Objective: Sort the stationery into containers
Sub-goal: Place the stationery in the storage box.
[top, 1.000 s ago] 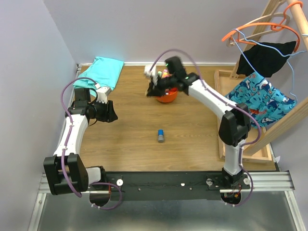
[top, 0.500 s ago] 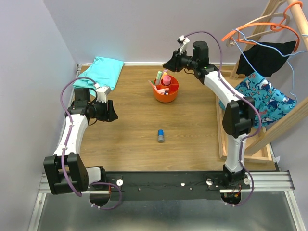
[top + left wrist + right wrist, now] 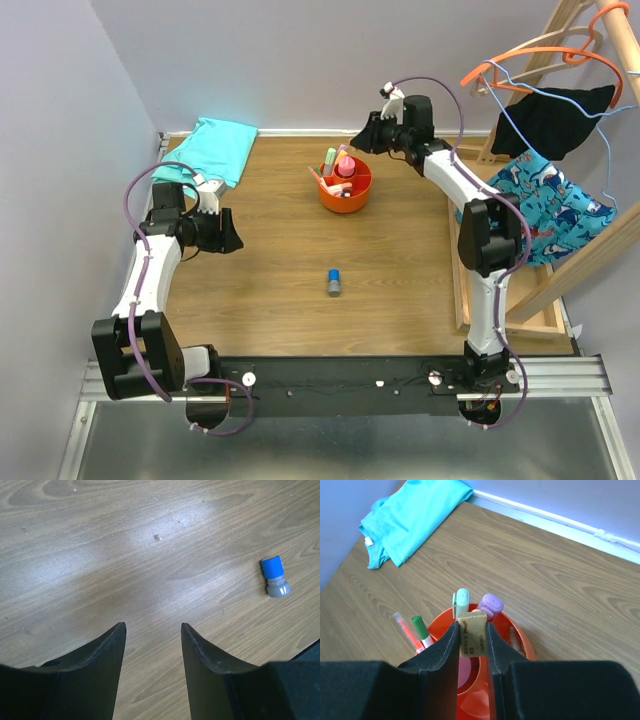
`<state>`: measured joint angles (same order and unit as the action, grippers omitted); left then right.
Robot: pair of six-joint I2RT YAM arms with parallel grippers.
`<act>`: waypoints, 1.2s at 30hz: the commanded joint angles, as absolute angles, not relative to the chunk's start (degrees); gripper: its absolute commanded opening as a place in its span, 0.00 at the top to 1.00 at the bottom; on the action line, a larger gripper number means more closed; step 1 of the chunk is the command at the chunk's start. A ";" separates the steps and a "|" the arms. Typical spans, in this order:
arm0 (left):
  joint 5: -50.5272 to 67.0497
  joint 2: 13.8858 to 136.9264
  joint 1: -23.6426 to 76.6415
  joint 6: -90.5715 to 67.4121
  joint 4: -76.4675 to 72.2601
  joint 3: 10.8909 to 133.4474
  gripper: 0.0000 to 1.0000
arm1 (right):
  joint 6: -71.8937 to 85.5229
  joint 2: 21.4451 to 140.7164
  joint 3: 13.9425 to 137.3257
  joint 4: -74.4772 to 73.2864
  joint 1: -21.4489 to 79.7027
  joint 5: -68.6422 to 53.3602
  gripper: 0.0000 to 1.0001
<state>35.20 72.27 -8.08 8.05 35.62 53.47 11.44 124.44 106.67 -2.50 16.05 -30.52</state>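
Jaws of right gripper point(image 3: 471, 629) pinching small tan rectangular block point(image 3: 472, 639) by narrow sides; round orange-red plastic organiser point(image 3: 524, 647) sitting just below tips. Block seeming light, stiff, grippy. Jaws of left gripper point(image 3: 152, 626) standing spread, empty; small blue-capped grey cylinder point(image 3: 275, 576) lying ahead-right, likely rolling, so taking hold across barrel.

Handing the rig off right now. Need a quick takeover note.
Left gripper: open, empty, over the table.
Right gripper: shut on the tan block, held up near the orange organiser.
Done: highlighters and markers stand in the organiser.
Left: drop the block in, then fetch the blue-grey cylinder lying mid-table.
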 commanded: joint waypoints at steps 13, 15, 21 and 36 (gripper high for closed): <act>35.77 75.76 -8.53 7.91 35.59 56.69 0.42 | 12.92 127.53 103.71 -3.25 15.56 -25.75 0.76; 35.68 76.20 -8.53 8.00 35.60 56.87 0.42 | 13.18 127.53 103.27 -3.51 15.56 -25.84 0.76; 35.77 76.81 -8.53 7.91 35.33 57.22 0.42 | 13.27 127.00 101.78 -4.30 15.56 -25.14 0.65; 36.74 77.35 -8.53 5.54 33.49 59.76 0.41 | 16.42 115.59 97.22 -10.45 15.65 -12.14 0.43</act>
<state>35.22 77.60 -8.19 7.05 35.03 57.23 13.47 124.29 100.77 -5.34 16.01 -21.98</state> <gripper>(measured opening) 0.588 0.550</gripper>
